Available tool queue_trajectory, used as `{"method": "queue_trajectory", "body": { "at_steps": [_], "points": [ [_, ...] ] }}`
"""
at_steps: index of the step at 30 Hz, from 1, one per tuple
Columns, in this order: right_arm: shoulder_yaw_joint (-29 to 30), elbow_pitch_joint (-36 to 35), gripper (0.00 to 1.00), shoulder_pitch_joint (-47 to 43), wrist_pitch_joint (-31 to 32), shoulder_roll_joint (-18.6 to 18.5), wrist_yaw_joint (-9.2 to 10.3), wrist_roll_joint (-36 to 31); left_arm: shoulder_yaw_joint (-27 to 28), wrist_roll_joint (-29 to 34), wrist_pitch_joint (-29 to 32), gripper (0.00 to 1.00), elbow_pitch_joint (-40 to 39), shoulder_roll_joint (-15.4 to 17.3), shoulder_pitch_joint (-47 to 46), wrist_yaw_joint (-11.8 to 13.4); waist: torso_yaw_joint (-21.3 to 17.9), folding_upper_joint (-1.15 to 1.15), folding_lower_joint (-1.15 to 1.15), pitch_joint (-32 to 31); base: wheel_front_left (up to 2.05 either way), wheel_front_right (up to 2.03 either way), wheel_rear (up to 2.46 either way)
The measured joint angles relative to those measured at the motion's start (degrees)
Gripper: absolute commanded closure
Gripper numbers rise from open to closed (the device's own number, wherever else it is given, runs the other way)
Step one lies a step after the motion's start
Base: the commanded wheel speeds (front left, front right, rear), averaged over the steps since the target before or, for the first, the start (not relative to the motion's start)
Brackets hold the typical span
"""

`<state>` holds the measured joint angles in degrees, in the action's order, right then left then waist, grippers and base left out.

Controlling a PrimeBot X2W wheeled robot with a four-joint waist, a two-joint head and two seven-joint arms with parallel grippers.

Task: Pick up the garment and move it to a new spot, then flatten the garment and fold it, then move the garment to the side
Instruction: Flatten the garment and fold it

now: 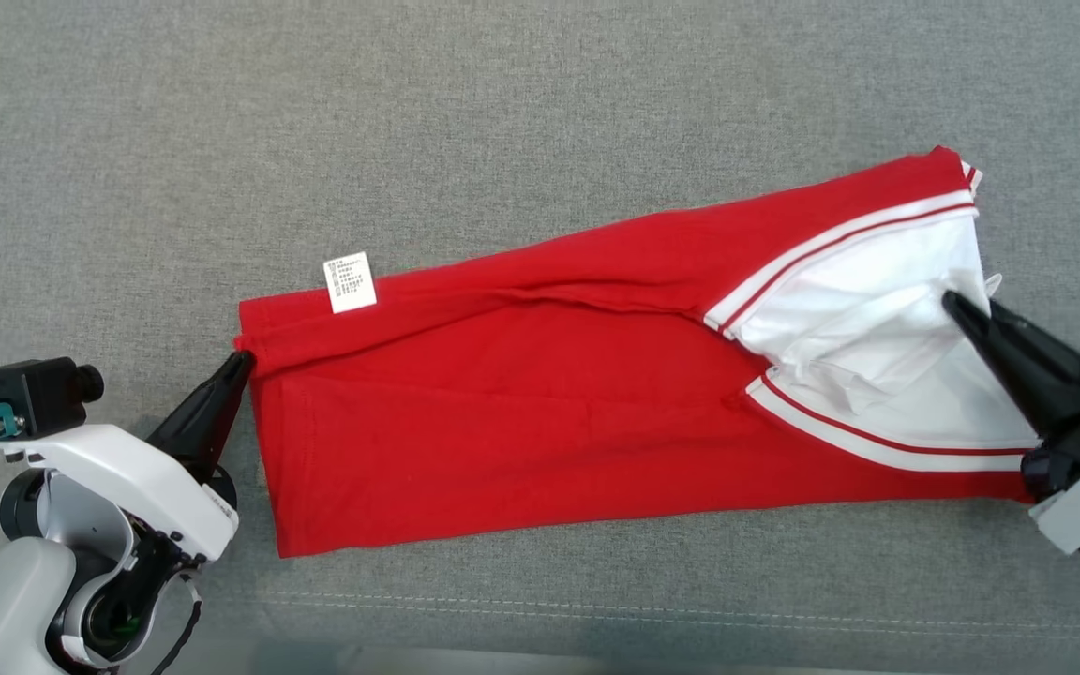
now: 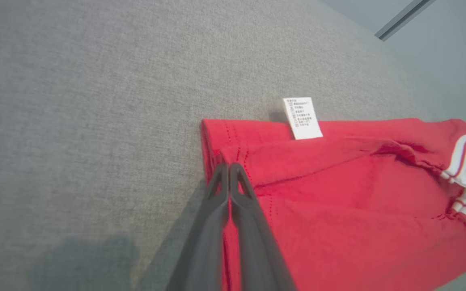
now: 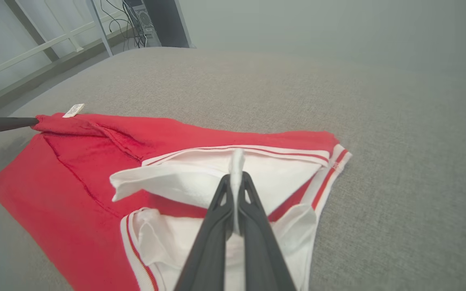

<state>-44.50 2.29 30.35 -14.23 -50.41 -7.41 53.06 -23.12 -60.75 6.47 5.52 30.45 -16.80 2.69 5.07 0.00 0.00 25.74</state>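
A red garment (image 1: 540, 412) with white, red-striped trim lies lengthwise on the grey padded surface, folded along its length, a white care label (image 1: 350, 281) near its left end. My left gripper (image 1: 242, 359) is shut on the garment's left hem; in the left wrist view its fingertips (image 2: 229, 165) pinch red cloth (image 2: 338, 190). My right gripper (image 1: 952, 302) is shut on the white fabric at the right end; in the right wrist view a white fold (image 3: 237, 161) sticks up between its fingers. The garment (image 3: 95, 161) stretches between both grippers.
Grey upholstered surface (image 1: 502, 122) extends all around the garment, with a stitched seam (image 1: 596, 614) along the near side. In the right wrist view a metal frame (image 3: 55, 40) and cables (image 3: 136, 20) stand beyond the far edge.
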Motion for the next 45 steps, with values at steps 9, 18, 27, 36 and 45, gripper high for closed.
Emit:
{"method": "queue_trajectory", "body": {
  "at_steps": [9,18,27,36,45],
  "points": [
    [1.26,0.80,1.00,-6.66,0.00,2.37,0.00,-0.16,0.04,-0.98,0.05,1.00,0.13,-0.03,2.50,0.74,-0.52,0.00,0.00,-1.78,0.00,0.00,0.00],
    [0.90,4.58,0.00,-8.91,0.00,4.64,0.00,3.18,-0.52,-0.56,-0.25,0.00,2.29,-0.23,2.76,2.30,-0.61,0.00,0.00,-3.48,0.00,0.00,0.00],
    [17.39,6.77,0.00,-16.18,0.01,11.45,0.00,1.76,2.63,8.50,-14.43,0.00,-1.63,0.27,7.61,10.66,-1.68,0.00,0.00,-7.32,0.00,0.00,0.00],
    [25.01,14.89,0.00,-16.40,0.02,18.90,0.00,-8.18,0.48,18.95,-18.35,0.00,-12.80,0.59,9.70,20.23,-1.89,0.00,0.00,-10.95,0.00,0.00,0.00],
    [24.12,22.95,0.00,-10.85,5.83,23.15,0.00,-13.59,-2.70,21.54,-18.14,0.00,-16.49,-0.40,11.71,22.09,1.15,0.00,0.00,-13.04,0.00,0.00,0.00]
  ]
}}
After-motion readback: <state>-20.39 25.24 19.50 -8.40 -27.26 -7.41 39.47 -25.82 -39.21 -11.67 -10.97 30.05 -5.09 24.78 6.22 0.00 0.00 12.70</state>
